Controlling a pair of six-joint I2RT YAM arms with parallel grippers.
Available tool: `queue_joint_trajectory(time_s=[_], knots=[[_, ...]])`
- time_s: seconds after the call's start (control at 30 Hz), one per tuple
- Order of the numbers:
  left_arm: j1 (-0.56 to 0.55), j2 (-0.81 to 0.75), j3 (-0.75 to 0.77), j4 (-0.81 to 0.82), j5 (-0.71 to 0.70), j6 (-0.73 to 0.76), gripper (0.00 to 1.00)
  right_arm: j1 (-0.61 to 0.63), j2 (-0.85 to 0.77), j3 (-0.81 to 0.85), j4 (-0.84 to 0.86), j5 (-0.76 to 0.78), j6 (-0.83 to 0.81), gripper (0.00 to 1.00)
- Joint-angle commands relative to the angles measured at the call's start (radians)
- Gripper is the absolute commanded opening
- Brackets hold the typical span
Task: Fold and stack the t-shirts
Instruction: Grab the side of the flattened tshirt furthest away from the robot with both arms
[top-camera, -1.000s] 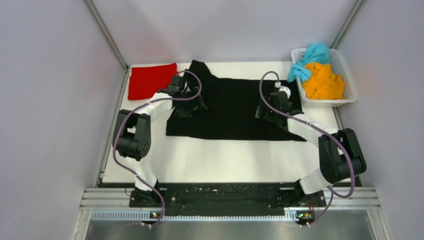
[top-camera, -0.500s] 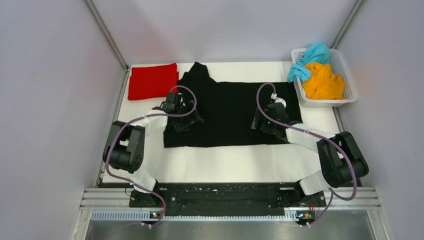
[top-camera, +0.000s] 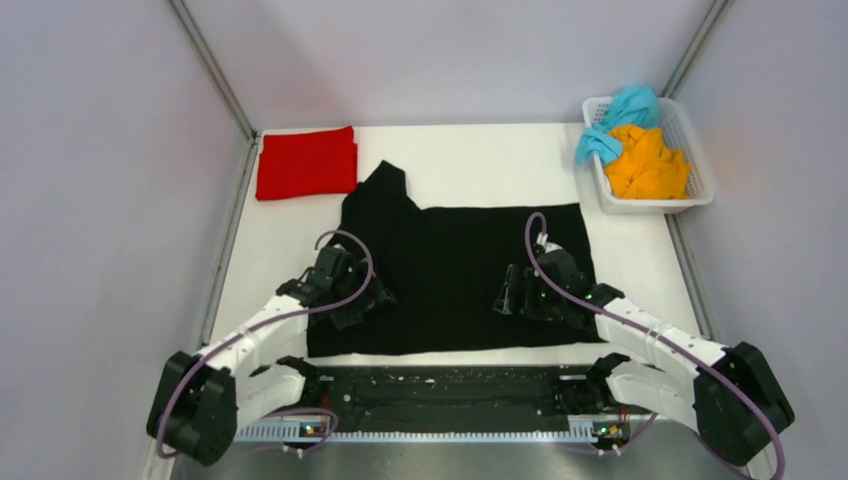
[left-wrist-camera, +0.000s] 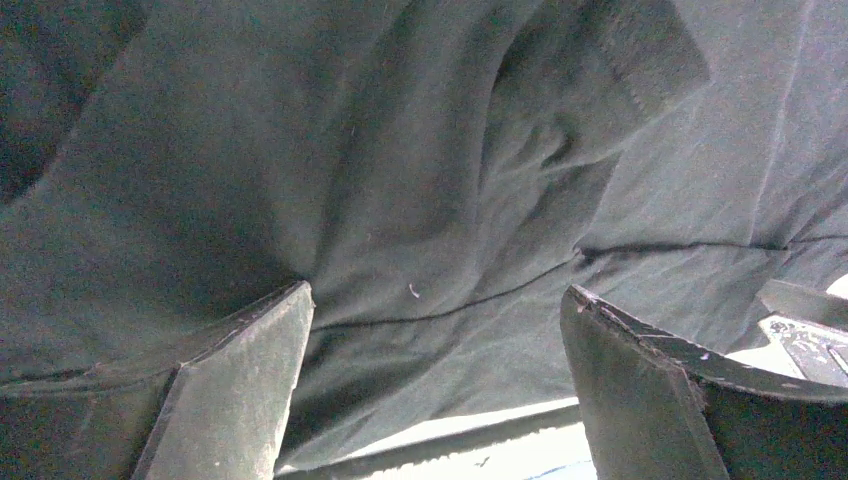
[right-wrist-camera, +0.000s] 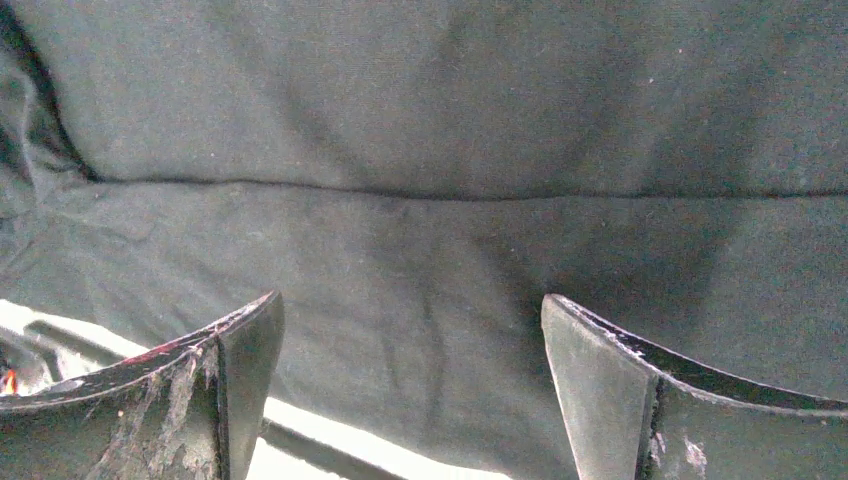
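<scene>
Black shirt has slid down to the counter's lower edge; left pincer and right pincer sit spread wide on it.

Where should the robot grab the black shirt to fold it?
The black t-shirt lies flat, so only an edge lets a finger slip under. Probably its near edge: the left gripper near one corner, the right gripper near the other, coming from the near side.

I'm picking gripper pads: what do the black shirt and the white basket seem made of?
Black shirt: soft matte cloth, probably cotton knit; it creases and shows stitched seams. White basket: likely rigid plastic, smooth finish, with open mesh walls.
</scene>
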Motion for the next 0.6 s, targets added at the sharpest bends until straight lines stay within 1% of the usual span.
queue_joint_trajectory(time_s=[0.0,0.13,0.2,0.27,0.37,0.4,0.5,0.57], knots=[[-0.059,-0.169,-0.072,-0.175,-0.052,-0.143,0.99,0.063,-0.085,-0.046,-0.225,-0.095,0.091,0.99],[-0.09,-0.313,-0.131,-0.208,-0.095,-0.217,0.99,0.072,-0.14,-0.062,-0.239,-0.087,0.109,0.99],[-0.089,-0.34,-0.134,-0.191,-0.121,-0.215,0.99,0.072,-0.141,-0.049,-0.238,-0.059,0.1,0.99],[-0.09,-0.331,-0.108,-0.161,-0.127,-0.193,0.99,0.072,-0.135,-0.015,-0.237,-0.031,0.088,0.99],[-0.09,-0.275,-0.027,-0.082,-0.126,-0.137,0.99,0.072,-0.125,0.054,-0.232,0.034,0.073,0.99],[-0.088,-0.241,0.006,-0.065,-0.152,-0.113,0.99,0.072,-0.124,0.074,-0.226,0.05,0.067,0.99],[-0.088,-0.104,0.098,-0.041,-0.201,-0.071,0.99,0.072,-0.11,0.119,-0.193,0.086,0.046,0.99],[-0.087,-0.008,0.142,-0.027,-0.23,-0.042,0.99,0.072,-0.082,0.133,-0.162,0.082,0.041,0.99]])
